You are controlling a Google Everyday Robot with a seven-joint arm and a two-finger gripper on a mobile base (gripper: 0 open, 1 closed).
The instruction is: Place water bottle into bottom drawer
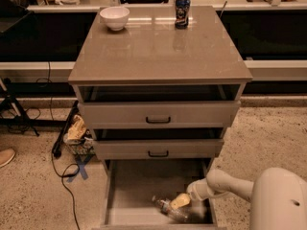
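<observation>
The bottom drawer (129, 186) stands pulled open under the cabinet, its flat floor showing. The water bottle (169, 210), clear and crinkled, lies low inside the drawer at the front right, tilted on its side. My gripper (178, 202) reaches in from the right on the white arm (225, 185), its pale yellowish fingertips right at the bottle. I cannot tell whether the bottle rests on the drawer floor or is held just above it.
The two shallower drawers (158, 116) with black handles stand slightly open above. A white bowl (114, 17) and a dark blue can (182, 12) sit on the cabinet top. Cables and a bag of clutter (76, 133) lie on the floor at the left.
</observation>
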